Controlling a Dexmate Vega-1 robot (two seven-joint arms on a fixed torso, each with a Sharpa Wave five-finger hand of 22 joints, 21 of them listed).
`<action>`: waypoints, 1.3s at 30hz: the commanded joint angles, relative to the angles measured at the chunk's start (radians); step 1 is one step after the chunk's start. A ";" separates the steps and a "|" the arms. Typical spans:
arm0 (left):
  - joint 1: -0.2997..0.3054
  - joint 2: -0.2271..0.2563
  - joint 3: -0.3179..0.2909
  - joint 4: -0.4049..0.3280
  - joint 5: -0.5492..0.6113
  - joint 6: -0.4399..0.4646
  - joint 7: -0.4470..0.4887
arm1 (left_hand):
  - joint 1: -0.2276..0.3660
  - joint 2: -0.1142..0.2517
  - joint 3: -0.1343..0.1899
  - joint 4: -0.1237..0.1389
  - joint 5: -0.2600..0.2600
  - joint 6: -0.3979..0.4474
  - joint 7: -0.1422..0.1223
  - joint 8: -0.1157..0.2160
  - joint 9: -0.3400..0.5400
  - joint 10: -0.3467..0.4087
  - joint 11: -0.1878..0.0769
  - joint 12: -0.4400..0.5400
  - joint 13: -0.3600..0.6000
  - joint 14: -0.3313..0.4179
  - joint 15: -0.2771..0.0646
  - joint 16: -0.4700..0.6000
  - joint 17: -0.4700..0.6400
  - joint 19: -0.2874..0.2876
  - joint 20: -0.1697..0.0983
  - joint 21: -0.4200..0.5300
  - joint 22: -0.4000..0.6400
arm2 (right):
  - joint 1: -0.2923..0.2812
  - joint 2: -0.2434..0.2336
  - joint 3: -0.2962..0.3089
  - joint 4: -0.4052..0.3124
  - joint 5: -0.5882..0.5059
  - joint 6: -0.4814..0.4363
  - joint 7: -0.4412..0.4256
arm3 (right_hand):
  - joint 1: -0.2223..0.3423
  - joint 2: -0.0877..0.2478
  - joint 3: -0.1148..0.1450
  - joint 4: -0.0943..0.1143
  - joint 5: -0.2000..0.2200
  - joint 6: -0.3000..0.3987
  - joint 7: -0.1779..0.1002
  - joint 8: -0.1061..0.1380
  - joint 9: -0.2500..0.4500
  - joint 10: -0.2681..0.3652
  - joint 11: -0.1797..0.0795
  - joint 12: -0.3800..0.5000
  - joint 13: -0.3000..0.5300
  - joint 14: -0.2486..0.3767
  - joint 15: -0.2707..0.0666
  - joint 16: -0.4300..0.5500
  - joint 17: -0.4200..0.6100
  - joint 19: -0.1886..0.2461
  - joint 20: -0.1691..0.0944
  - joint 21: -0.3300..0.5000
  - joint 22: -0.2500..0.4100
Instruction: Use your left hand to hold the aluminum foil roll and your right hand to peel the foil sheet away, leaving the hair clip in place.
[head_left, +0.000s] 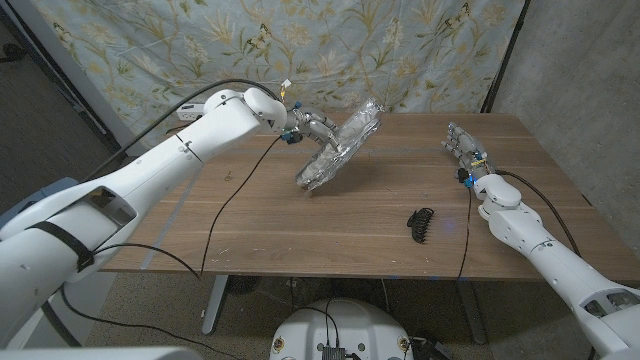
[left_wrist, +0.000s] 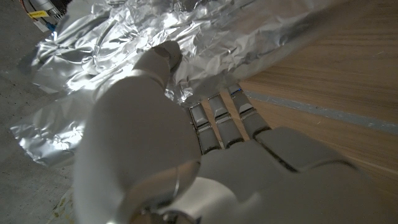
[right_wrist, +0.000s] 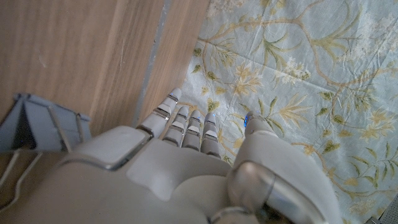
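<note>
My left robot hand (head_left: 312, 128) grips the aluminum foil (head_left: 340, 150) at the far middle of the table (head_left: 250, 220), and the crumpled silver mass is tilted up off the wood with its low end above the surface; I judge I hold it this way to anchor the roll while the sheet comes free. In the left wrist view my fingers (left_wrist: 217, 118) reach under the wrinkled foil (left_wrist: 155, 37), thumb curled over it, so that robot hand is clamped on it. I cannot tell the roll itself apart from the loose sheet. My right robot hand (head_left: 464, 148) waits at the far right, well apart from the foil, fingers extended side by side and holding nothing; it looks withdrawn, so I judge the peel is done or nearly so. The black hair clip (head_left: 421, 224) lies bare on the near right of the table, apart from both, which suits leaving it in place. Count: one foil bundle, one hair clip, two robot hands
</note>
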 joint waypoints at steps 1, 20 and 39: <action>0.015 -0.030 -0.036 0.100 -0.117 -0.083 -0.003 | -0.009 0.046 0.009 0.006 0.009 0.136 0.086 0.134 0.037 0.129 0.042 0.129 0.238 0.057 -0.008 0.040 0.043 0.007 0.000 0.006 0.002 | 0.003 -0.006 -0.002 0.000 -0.004 -0.008 0.001 | -0.007 -0.003 0.003 -0.004 0.000 -0.003 -0.002 0.004 0.004 -0.004 -0.003 0.003 0.004 -0.002 -0.001 0.007 0.005 0.004 -0.050 0.000 0.003; 0.070 -0.056 -0.082 0.162 -0.220 -0.170 0.034 | -0.025 0.032 0.022 0.009 0.031 0.138 0.082 0.139 0.040 0.137 0.035 0.124 0.251 0.018 -0.006 -0.014 0.009 0.019 0.001 0.023 0.001 | -0.009 -0.028 -0.001 -0.024 -0.004 -0.028 0.005 | -0.009 -0.003 0.005 -0.005 -0.001 -0.003 -0.003 0.004 0.004 -0.004 -0.003 0.004 0.004 -0.001 -0.001 0.007 0.005 0.003 -0.049 0.000 0.003; 0.147 -0.117 -0.162 0.274 -0.402 -0.310 0.006 | -0.056 0.016 0.039 0.016 0.060 0.129 0.074 0.143 0.042 0.121 0.028 0.118 0.264 -0.004 -0.004 -0.093 -0.040 -0.001 0.006 0.026 -0.010 | -0.034 -0.055 0.003 -0.053 0.001 -0.051 0.014 | -0.011 -0.002 0.008 -0.007 -0.001 -0.002 -0.001 0.004 0.004 -0.004 -0.003 0.004 0.004 -0.002 0.000 0.007 0.005 0.004 -0.049 0.000 0.003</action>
